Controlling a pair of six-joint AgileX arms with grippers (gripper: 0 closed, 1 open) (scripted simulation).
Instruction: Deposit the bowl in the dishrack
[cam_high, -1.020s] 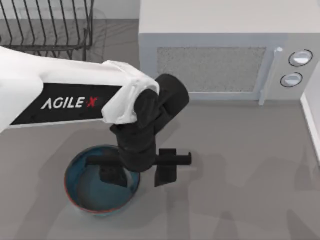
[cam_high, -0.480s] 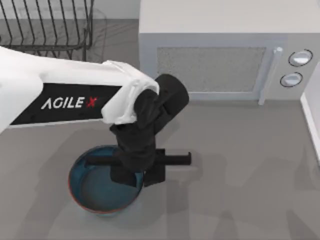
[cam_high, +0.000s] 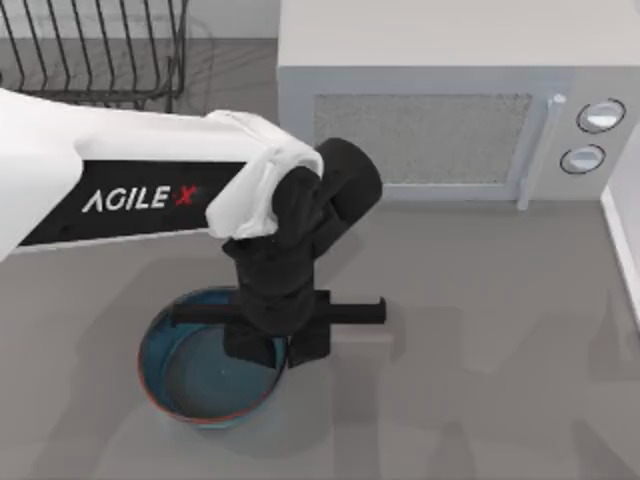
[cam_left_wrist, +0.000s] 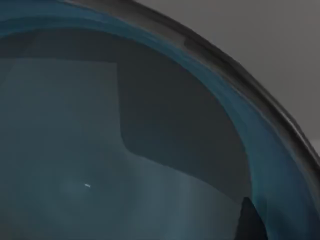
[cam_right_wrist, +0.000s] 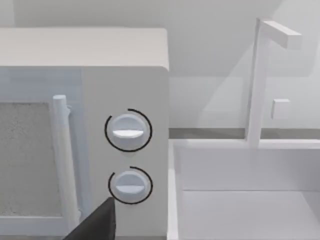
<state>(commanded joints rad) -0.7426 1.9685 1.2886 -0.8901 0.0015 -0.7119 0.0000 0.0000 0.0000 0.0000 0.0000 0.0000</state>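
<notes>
The deep blue bowl (cam_high: 190, 375) with its reddish rim sits on the grey table at the front left. My left gripper (cam_high: 280, 350) reaches straight down over the bowl's right side, shut on the rim, with one finger inside the bowl and the other outside. The left wrist view looks from close up into the bowl's (cam_left_wrist: 100, 150) greyish inside, with a dark fingertip (cam_left_wrist: 250, 220) against the blue wall. The black wire dishrack (cam_high: 100, 50) stands at the back left, well behind the bowl. My right gripper (cam_right_wrist: 95, 225) is parked facing the microwave's knobs.
A white-grey microwave (cam_high: 440, 60) fills the back middle and right, just behind my left wrist. A white sink basin (cam_right_wrist: 240, 200) with a tall faucet (cam_right_wrist: 260, 80) lies to the microwave's right; the sink's edge (cam_high: 625, 240) shows at the top view's right.
My left gripper's fingers have closed from a wide spread onto the bowl's right rim. The bowl has shifted a little to the right.
</notes>
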